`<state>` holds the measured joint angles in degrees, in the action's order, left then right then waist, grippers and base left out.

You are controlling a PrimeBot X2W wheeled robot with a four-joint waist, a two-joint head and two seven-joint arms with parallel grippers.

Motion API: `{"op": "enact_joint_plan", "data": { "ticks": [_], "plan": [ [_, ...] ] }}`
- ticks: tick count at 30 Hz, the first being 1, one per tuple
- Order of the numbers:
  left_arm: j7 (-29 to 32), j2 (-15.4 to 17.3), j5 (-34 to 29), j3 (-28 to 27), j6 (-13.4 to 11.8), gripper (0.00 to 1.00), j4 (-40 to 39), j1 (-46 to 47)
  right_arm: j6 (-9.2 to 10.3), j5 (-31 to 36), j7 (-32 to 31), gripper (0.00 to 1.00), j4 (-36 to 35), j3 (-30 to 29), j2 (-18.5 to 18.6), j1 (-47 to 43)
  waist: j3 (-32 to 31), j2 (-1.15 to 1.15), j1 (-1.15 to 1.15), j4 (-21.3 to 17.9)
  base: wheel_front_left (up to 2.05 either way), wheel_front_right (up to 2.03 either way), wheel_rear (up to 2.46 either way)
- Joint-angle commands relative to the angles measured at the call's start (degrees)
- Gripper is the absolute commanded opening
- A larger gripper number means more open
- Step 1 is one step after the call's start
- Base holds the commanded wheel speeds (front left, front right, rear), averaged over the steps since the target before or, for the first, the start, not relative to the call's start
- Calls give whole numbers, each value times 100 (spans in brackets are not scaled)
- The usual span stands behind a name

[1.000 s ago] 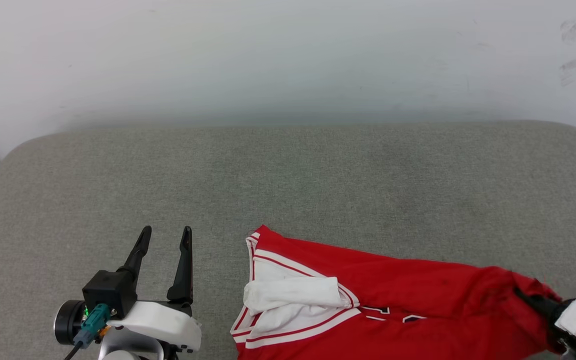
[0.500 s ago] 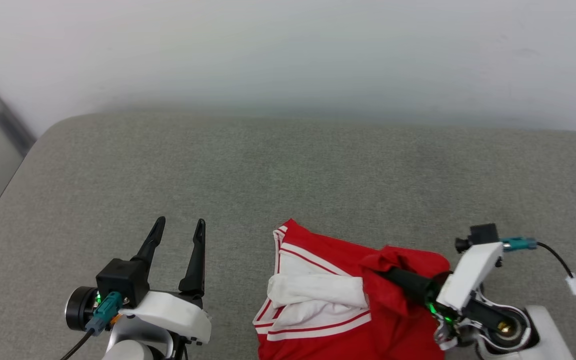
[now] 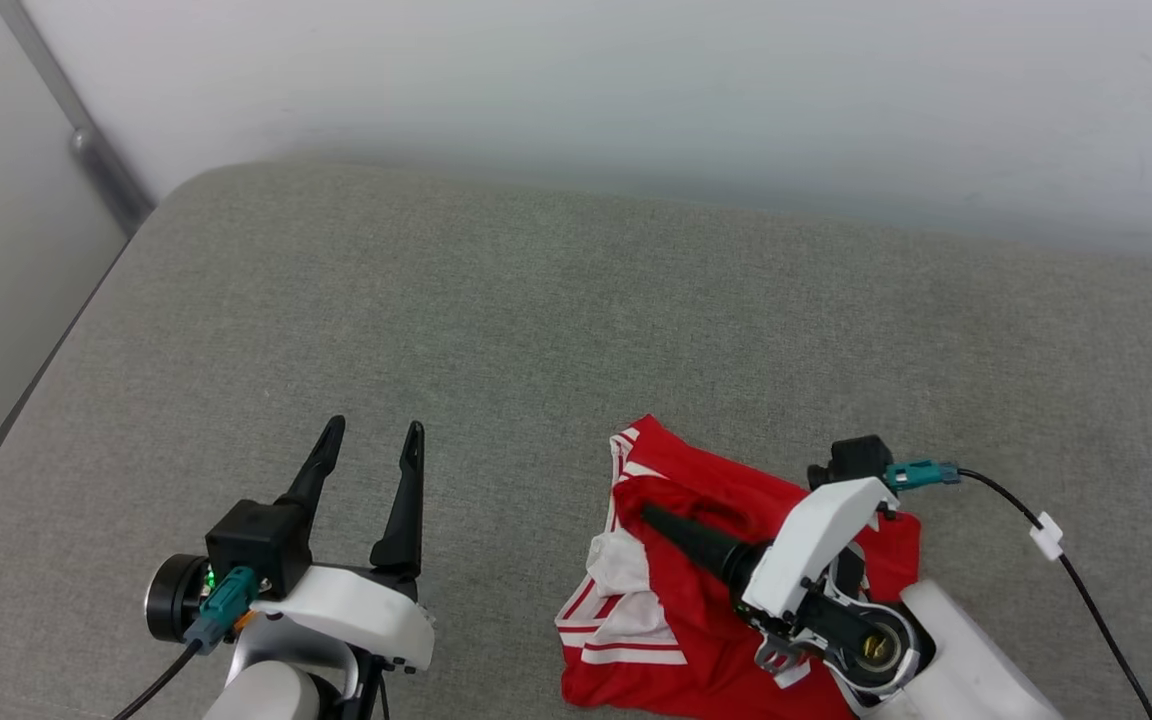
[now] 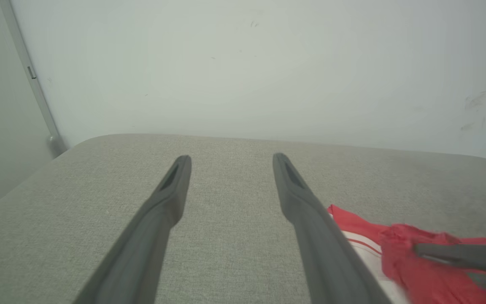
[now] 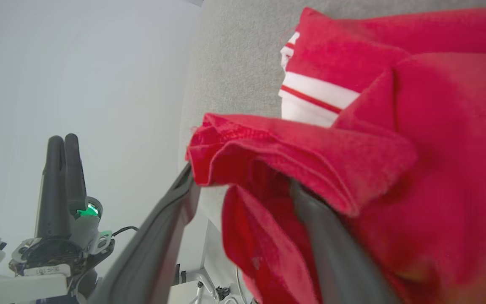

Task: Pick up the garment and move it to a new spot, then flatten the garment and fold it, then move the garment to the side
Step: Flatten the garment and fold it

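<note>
The garment [image 3: 676, 615] lies bunched on the near right part of the cushion [image 3: 536, 330], which runs back to the wall [image 3: 636, 90] behind it. The right gripper [image 3: 661, 520] lies over the garment's right half, pointing left, with a fold of cloth draped across its fingers [image 5: 163, 236]. The left gripper [image 3: 376, 428] sits well to the garment's left, above bare cushion

- No word, number or brand can be read on the garment [image 3: 681, 655]; in the head view and the right wrist view only plain red cloth and red-and-white striped trim are turned up
- A small pale label [image 5: 42, 270] is seen in the right wrist view, left of the garment, on the base of the left gripper [image 5: 63, 138]; dark print is carried on it, but it is too small to be read
- No other writing or sign is made out around the garment
</note>
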<state>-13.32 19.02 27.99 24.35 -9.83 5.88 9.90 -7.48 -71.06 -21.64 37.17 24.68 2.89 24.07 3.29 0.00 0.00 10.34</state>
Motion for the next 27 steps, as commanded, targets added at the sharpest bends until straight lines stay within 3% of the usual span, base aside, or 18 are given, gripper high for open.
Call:
{"op": "enact_joint_plan", "data": {
  "ticks": [1, 6, 14, 19, 27],
  "plan": [
    [-33, -21, 11, -3, 8, 100, 12, 67, -2, -73, -3, 100, -1, 75, -2, 94, 6, 0, 0, -10, 0, 0, 0],
    [-61, -30, 4, -18, -39, 100, 39, 9, -2, 382, 72, 100, -153, 669, 125, 380, -43, 0, 0, -154, 0, 0, 0],
    [-96, 5, 37, -78, -104, 100, 70, -130, 0, 1809, 791, 100, -700, 1182, 1029, 433, -206, 0, 0, -498, 0, 0, 0],
    [-96, 28, 88, -138, -162, 100, 59, -232, 0, 2741, 1335, 100, -722, 683, 1533, 69, -286, 0, 0, -733, 0, 0, 0],
    [-67, 111, 129, -228, -340, 100, -36, -459, -1, 4237, 2233, 100, -1123, -1127, 1882, -856, -385, 0, 0, -1049, 0, 0, 0]
  ]
}}
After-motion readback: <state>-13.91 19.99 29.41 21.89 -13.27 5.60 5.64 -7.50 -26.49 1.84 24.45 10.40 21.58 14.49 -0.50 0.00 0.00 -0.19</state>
